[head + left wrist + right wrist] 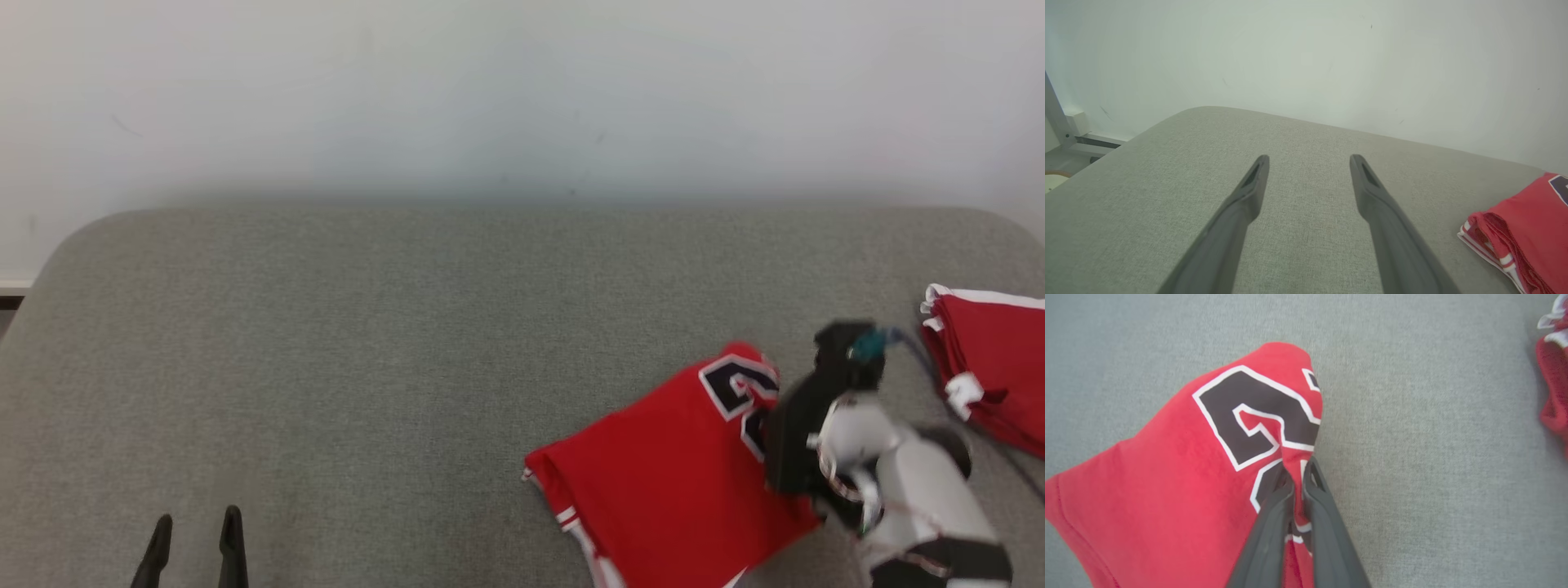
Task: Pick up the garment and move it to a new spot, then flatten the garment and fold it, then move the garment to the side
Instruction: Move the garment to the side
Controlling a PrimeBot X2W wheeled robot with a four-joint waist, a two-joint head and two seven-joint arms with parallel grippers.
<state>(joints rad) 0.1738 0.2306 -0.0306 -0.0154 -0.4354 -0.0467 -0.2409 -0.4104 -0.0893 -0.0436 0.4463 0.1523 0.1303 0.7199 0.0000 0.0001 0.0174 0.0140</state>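
- Currently the garment (669,482), a red jersey with black numerals edged in white, lies on the grey cushioned surface (326,367), toward the front right in the head view.
- State of the right gripper (1299,475): both dark fingers are clenched on a ridge of red cloth at the jersey's right edge, touching the lower numeral. The right wrist view shows fabric pinched between the fingers.
- Cloth bunches up toward the pinch. From there the rest of the jersey slopes away to the left.
- Cannot tell whether the far corner is off the surface.
- In the head view the pale forearm (906,457) and black wrist of the right arm cover the jersey's right edge. This area is blurred.
- State of the left gripper (1309,161): released, fingers spread wide, grey upholstery showing between them. It sits at the lower left of the head view, well apart from the jersey.
- In the left wrist view the jersey's near edge appears as stacked layers, with red-and-white striped trim at the bottom.
- A second red garment (988,367) with white trim lies at the surface's right edge, apart from the jersey, beyond the right arm.
- A pale wall (490,82) stands behind the surface.
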